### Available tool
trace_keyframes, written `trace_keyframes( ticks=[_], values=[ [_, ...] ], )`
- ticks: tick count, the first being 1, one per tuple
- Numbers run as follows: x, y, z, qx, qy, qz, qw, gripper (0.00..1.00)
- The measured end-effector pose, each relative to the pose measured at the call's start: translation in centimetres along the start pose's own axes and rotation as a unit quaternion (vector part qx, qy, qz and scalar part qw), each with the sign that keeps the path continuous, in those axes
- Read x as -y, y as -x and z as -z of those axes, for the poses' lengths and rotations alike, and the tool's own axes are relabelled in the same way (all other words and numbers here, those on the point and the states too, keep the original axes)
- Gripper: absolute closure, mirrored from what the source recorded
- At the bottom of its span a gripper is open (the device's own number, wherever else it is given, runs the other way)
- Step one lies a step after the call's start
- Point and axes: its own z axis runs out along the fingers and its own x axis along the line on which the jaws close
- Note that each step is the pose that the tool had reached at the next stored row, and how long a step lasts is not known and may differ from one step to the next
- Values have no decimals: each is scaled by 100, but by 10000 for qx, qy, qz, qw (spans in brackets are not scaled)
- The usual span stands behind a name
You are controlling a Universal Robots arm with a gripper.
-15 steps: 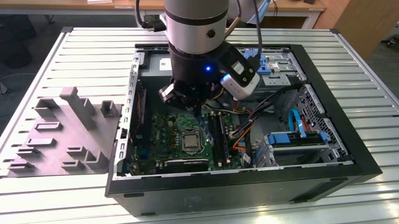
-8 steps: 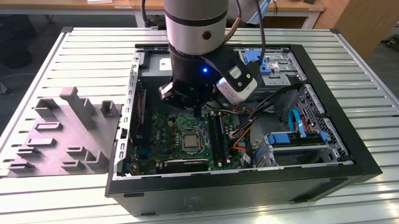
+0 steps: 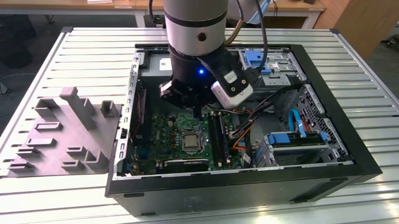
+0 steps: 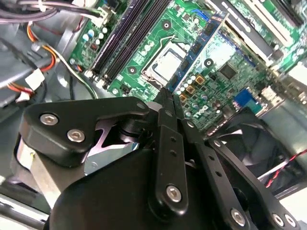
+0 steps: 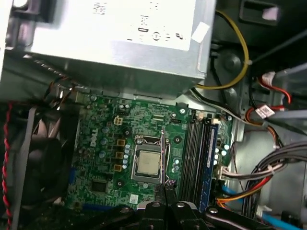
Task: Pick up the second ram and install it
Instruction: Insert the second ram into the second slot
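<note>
Edgewise, second ram (image 4: pixel 200 47) inside pincer (image 4: pixel 167 94).

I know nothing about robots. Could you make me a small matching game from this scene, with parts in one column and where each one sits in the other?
Things:
1. second ram
2. processor
3. grey moulded tray
4. black fan

Places:
A. on the slatted table, outside the computer case
B. at the case's edge, beside the motherboard
C. pinched in the claw, above the motherboard
D. seated in the middle of the green motherboard

Pairs: 1-C, 2-D, 3-A, 4-B
</note>
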Motion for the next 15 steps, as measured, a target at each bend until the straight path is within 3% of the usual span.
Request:
trace_keyframes(
  ticks=[4, 15],
  values=[
    [0, 0, -4, 10, -15, -300, 9995, 88],
    [-26, 39, -22, 13, 10, -305, 9995, 88]
  ],
)
